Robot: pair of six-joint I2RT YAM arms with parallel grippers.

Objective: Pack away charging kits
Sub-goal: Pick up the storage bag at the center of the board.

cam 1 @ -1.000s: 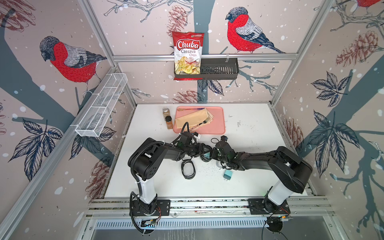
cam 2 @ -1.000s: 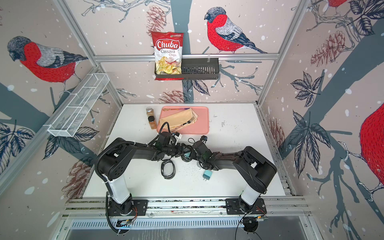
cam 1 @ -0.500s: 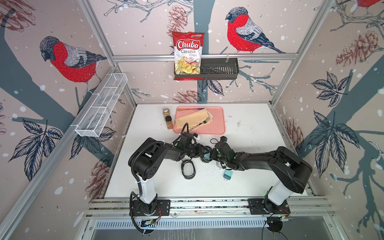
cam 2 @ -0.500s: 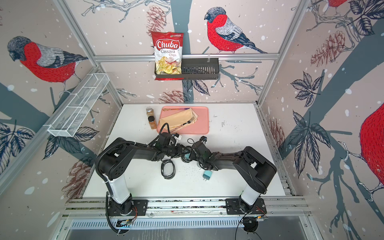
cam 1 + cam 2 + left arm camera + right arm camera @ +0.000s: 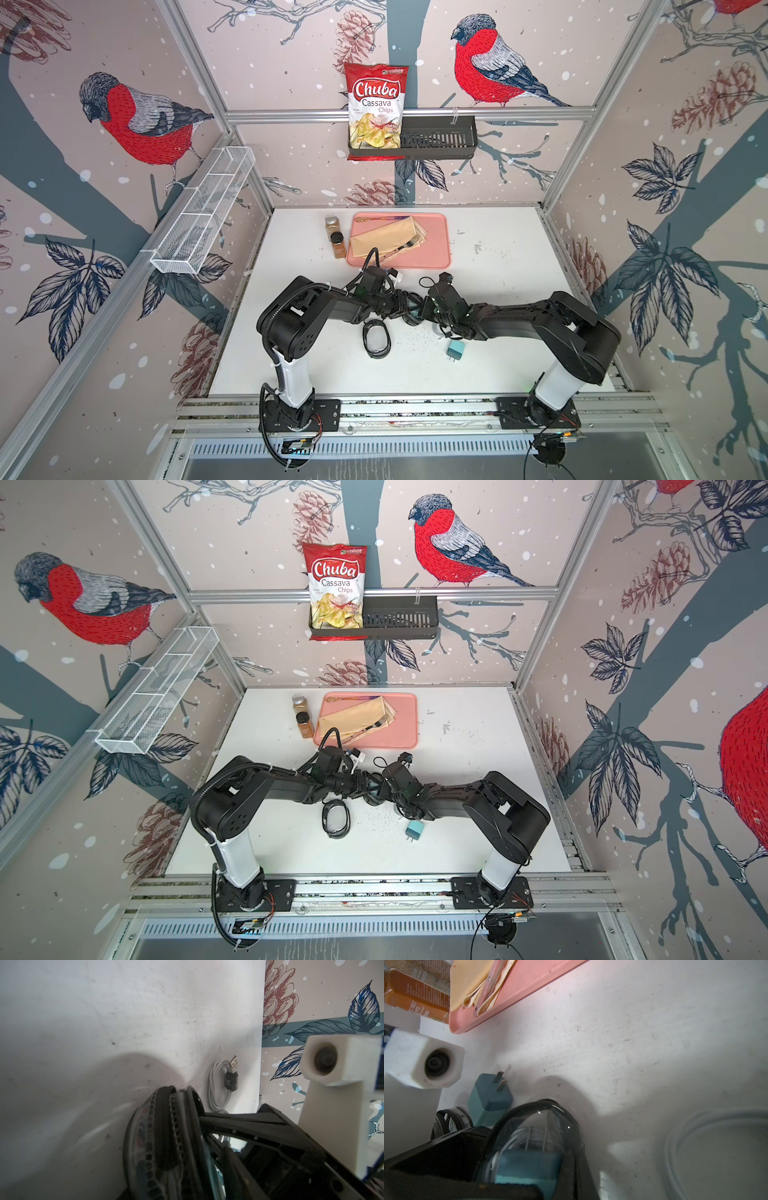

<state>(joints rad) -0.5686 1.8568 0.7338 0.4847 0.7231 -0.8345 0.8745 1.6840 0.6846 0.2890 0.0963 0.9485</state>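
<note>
Looking over the white counter [image 5: 511,332], we are seeing the left arm [image 5: 332,309] and the right arm [image 5: 519,316] stretching toward each other and meeting near its middle, just in front of the pink tray [image 5: 442,259]. The right end effector [image 5: 424,311] is pinching, with jaws fully closed, the rim of a black oval case [image 5: 550,1126], which is standing tilted on its edge between the two arms. Through its clear lid we are seeing a teal plug adapter [image 5: 527,1165] and a white cable [image 5: 497,1157] lying inside. The left end effector [image 5: 400,304] is hovering right at the same case, with its jaws half open. A second case [image 5: 376,338] is lying flat on the counter just beside the left arm. A second teal adapter [image 5: 456,351] is resting on the counter near the right arm, apart from both cases. In the left wrist view, a coiled cable [image 5: 220,1084] with a dark strap is lying on the counter just beyond the held case.
</note>
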